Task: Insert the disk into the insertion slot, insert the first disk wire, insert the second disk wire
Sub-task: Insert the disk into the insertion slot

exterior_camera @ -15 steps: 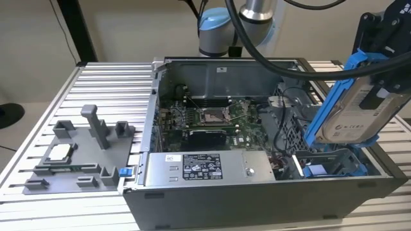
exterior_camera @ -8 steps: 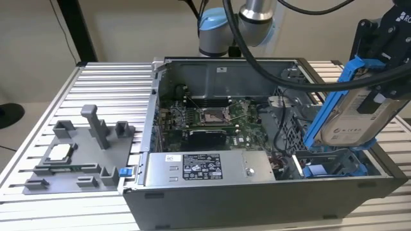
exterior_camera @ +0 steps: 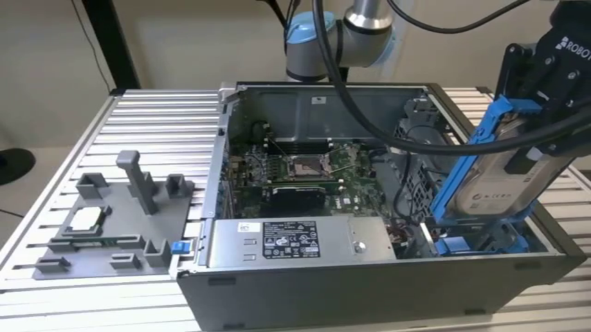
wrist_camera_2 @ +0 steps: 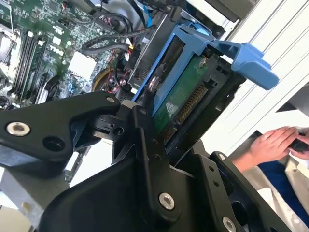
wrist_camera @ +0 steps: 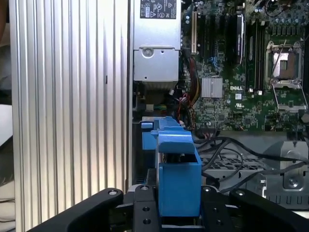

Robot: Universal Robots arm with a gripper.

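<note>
The hand fills the foreground in both wrist views. Its black links are clenched from 2 sides on the blue carrier that frames the disk.

In the exterior view the disk hangs at the case's corner on the exterior view's right, over the insertion slot. Its long axis stands steep but not upright: the top leans toward the exterior view's right, where the hand grips it, and the bottom end points down toward the slot's blue guide rails. That lower end seems to be at the mouth of the slot, though I cannot tell whether it has entered the rails. Most of the disk's length is plainly above the case wall, so it is not seated.

The slot therefore lies below the hand, down along the disk's own long axis, and the tilt between that axis and the rails is the relation that matters.

Loose black cables lie just beside the slot, between it and the motherboard. The case sits on the ribbed tabletop.
</note>
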